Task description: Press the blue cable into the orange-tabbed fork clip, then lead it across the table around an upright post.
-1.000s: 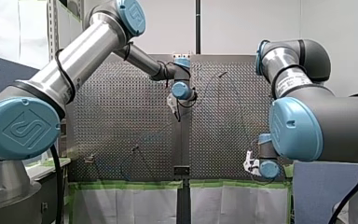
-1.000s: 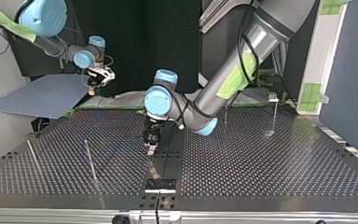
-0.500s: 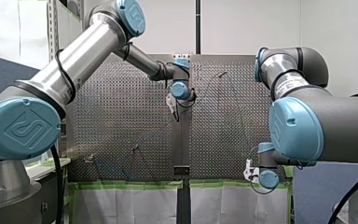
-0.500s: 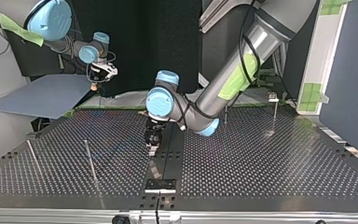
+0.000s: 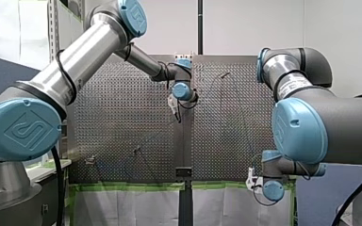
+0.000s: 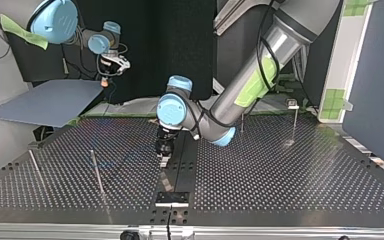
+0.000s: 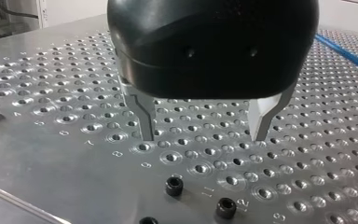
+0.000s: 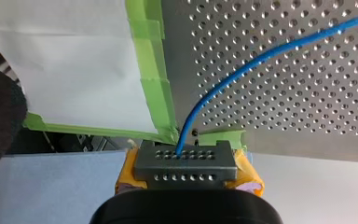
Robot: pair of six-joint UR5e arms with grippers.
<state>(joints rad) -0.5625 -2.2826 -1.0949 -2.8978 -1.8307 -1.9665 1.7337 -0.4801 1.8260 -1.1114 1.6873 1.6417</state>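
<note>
Your right gripper (image 8: 186,159) is clamped on the cable (image 8: 265,52), with the yellow pads (image 8: 247,177) pinching it close to its end. It hangs off the table (image 8: 307,107), out past the green tape (image 8: 156,93) on the edge. From the pads the cable curves away over the holes with some slack. In the top view this gripper sits high at the left, clear of the table.

Your left gripper (image 7: 204,125) has its metal fingers (image 7: 144,116) apart with nothing between them. It hovers just above the table near the middle seam, beside three black screws (image 7: 174,185). A stretch of cable shows well off to one side of it, out of its grasp.

I cannot pick out the clip in any view, so find it before you commit. The job now, as I judge it, is to carry the held end in over the table and line the cable up over the clip's slot.
- Grip firmly and bring the cable in level and lightly taut, so it lies along the fork rather than across a prong.
- Press straight down, since a slanted push may roll it off.
- Use the open left gripper to pin or push only once the cable lies beneath it.
- Mind the thin posts (image 6: 96,172) on the right arm's side of the table, because the slack could snag one early
</note>
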